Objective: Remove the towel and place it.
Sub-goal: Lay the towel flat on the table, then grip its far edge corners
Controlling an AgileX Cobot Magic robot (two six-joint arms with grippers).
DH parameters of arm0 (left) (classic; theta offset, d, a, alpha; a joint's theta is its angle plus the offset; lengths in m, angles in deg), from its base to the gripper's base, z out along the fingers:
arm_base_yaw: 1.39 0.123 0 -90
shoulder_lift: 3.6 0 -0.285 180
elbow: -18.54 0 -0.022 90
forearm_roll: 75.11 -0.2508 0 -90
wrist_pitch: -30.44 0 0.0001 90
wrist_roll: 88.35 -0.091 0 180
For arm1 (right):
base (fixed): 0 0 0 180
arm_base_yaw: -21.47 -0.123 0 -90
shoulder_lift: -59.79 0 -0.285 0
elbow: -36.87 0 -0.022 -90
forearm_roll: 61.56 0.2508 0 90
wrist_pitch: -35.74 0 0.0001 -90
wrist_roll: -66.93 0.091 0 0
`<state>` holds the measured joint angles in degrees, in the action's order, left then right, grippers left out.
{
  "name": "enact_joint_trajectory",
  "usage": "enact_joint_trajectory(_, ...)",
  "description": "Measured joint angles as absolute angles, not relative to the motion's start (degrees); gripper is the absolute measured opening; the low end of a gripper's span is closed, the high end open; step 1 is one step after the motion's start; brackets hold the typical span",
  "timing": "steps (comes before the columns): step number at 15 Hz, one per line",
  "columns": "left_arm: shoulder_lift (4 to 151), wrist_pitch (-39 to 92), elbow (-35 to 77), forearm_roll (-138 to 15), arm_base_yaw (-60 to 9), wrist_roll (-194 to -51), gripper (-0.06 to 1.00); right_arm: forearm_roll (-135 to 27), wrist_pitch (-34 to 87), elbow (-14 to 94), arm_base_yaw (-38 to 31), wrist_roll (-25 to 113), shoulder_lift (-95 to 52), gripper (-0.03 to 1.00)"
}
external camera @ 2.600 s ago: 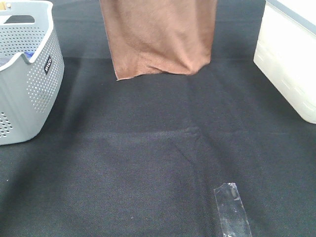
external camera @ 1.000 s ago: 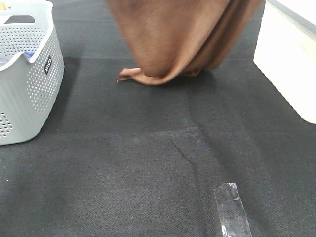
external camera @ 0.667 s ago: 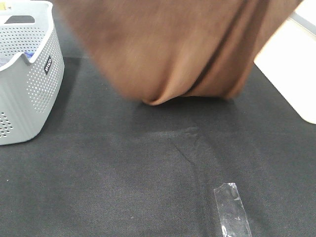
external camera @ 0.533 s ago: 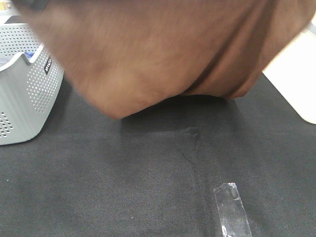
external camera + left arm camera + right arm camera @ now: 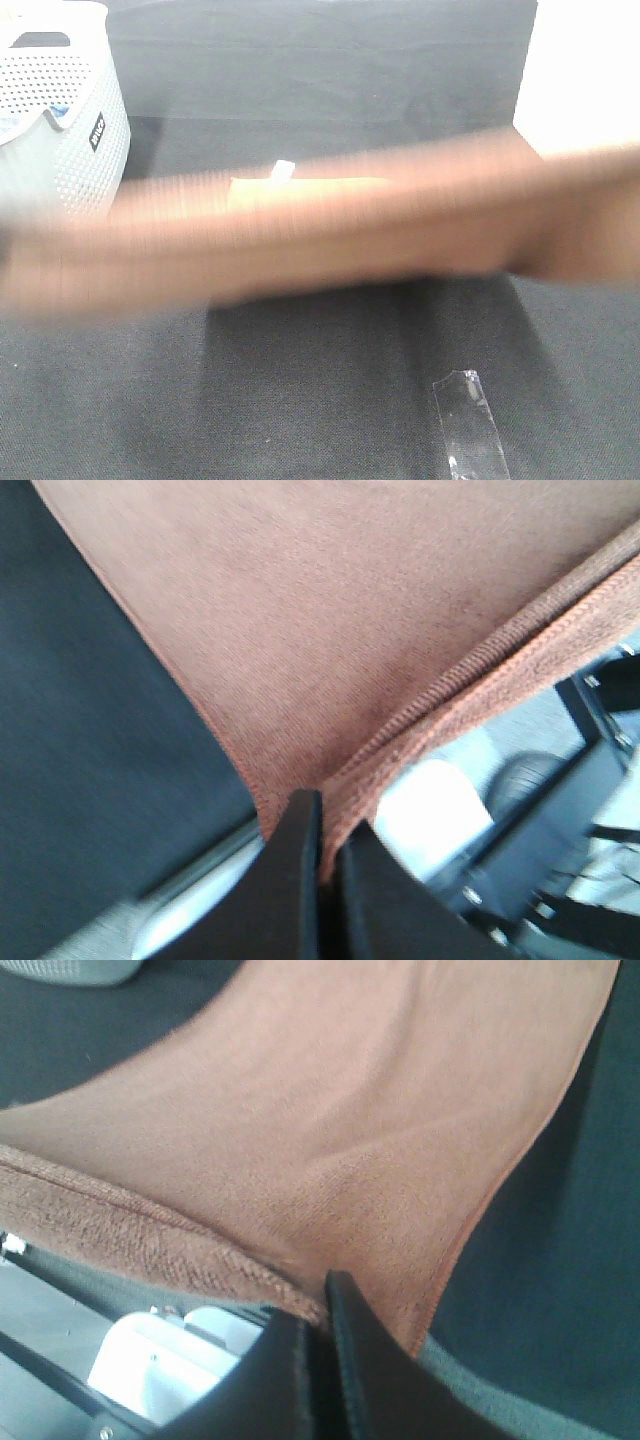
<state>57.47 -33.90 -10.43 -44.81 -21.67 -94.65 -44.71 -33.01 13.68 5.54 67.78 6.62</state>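
Observation:
The brown towel (image 5: 330, 235) stretches as a blurred band across the middle of the high view, above the black table. A small white tag (image 5: 284, 171) shows at its far edge. My left gripper (image 5: 322, 830) is shut on one corner of the towel (image 5: 330, 630). My right gripper (image 5: 318, 1310) is shut on another corner of the towel (image 5: 330, 1150). Both grippers are outside the high view. The grey basket (image 5: 60, 120) stands at the far left.
A white box (image 5: 580, 80) stands at the far right edge of the table. A strip of clear tape (image 5: 468, 425) lies on the black cloth near the front. The black cloth (image 5: 300, 390) spreads under the towel.
The towel hung down at the back of the table. It has swung forward and now spans the middle of the view, blurred by motion, with its white tag showing.

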Motion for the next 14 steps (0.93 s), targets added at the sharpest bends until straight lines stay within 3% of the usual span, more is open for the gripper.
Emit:
enact_joint_trajectory(9, 57.12, -34.70, -26.82, -37.30, -21.04, -93.73, 0.00, -41.68, -32.72, -7.23, 6.12, 67.67, 10.92, 0.01)
enact_joint_trajectory(14, 57.53, -35.10, -30.66, -36.67, -20.70, -92.47, 0.00, -39.21, -32.90, -8.72, 6.17, 64.63, 3.70, 0.01)
